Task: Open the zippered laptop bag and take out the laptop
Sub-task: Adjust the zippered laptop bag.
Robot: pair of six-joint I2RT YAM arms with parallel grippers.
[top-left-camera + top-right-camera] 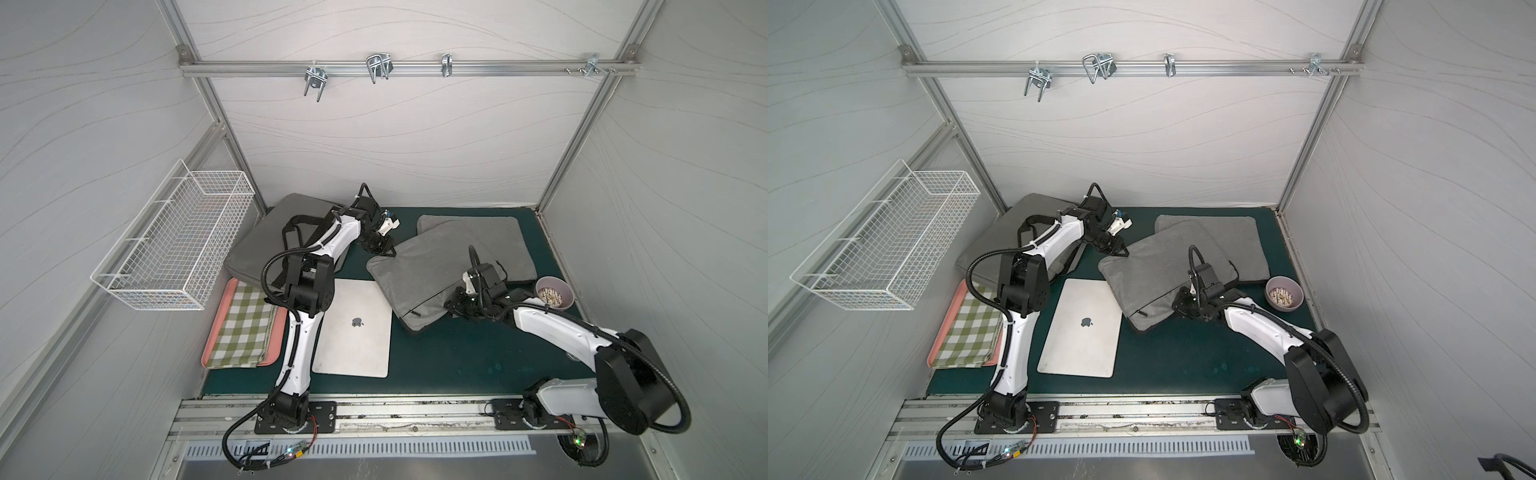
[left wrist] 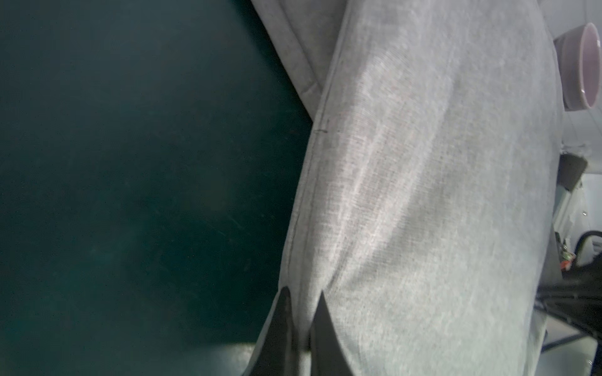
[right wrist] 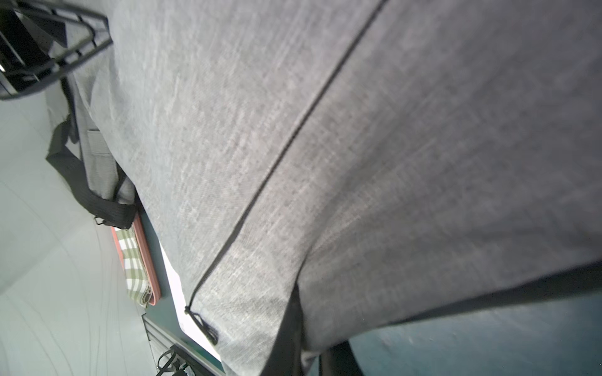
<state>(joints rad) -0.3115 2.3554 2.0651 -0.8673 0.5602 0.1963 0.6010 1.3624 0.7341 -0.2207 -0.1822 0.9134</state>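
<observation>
Bag (image 1: pixel 419 274) looks soft and limp; left gripper (image 2: pixel 304 291) and right gripper (image 1: pixel 452 306) clamp its edges, beside the stiff laptop (image 1: pixel 353 328).

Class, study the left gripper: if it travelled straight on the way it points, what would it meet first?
The grey laptop bag: the left gripper pinches its edge, so it would likely push straight into that fabric.

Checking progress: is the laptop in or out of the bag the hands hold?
Out: the laptop lies closed on the green mat beside that bag.
</observation>
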